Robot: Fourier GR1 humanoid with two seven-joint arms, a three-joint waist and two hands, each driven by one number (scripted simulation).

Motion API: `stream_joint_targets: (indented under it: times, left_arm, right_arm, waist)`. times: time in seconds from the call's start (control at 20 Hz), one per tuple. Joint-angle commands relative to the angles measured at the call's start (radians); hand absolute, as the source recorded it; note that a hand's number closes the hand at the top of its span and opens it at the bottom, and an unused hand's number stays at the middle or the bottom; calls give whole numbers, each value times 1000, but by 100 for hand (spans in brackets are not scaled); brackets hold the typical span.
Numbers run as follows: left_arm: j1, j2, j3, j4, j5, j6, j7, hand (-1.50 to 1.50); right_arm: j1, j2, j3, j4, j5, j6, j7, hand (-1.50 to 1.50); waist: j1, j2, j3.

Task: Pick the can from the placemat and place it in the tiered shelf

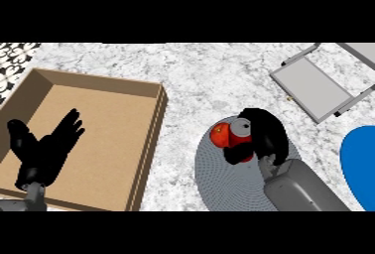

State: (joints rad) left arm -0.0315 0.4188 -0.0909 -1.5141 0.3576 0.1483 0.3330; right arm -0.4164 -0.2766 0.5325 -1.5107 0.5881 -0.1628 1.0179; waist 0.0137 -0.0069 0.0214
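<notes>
A red can [222,135] with a pale top stands on the round grey placemat [223,178] at the lower middle. My right hand [262,130] curls round the can from the right, its thumb crossing below the can, and hides most of it. The grey tiered shelf [313,88] sits at the upper right, apart from the hand. My left hand [45,145] rests open, fingers up, over the brown box at the left.
A brown cardboard box [150,144] with raised walls fills the left side. A blue round thing [360,161] lies at the right edge. A patterned black-and-white surface [13,59] shows at the upper left. Marble counter [205,74] stretches between the box and the shelf.
</notes>
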Motion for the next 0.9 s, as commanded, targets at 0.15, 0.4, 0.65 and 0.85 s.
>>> stream_joint_targets:
  times: [0.15,0.4,0.65,0.85]
  left_arm:
    - [7,-50,-35,39,-8,7,-8,0]
    - [19,-60,-50,60,-20,-4,-16,0]
    - [8,-57,-48,69,-36,3,-10,0]
    - [-5,-36,-14,99,-18,-22,-18,0]
  right_arm:
    - [-285,69,-248,239,168,-167,239,150]
    - [-525,44,-313,329,347,-122,328,150]
    - [-695,48,-368,427,500,-57,420,150]
    - [-858,39,-431,474,557,28,439,150]
  waist:
    - [32,22,-26]
    - [26,12,-28]
    - [11,9,-27]
    - [1,8,-27]
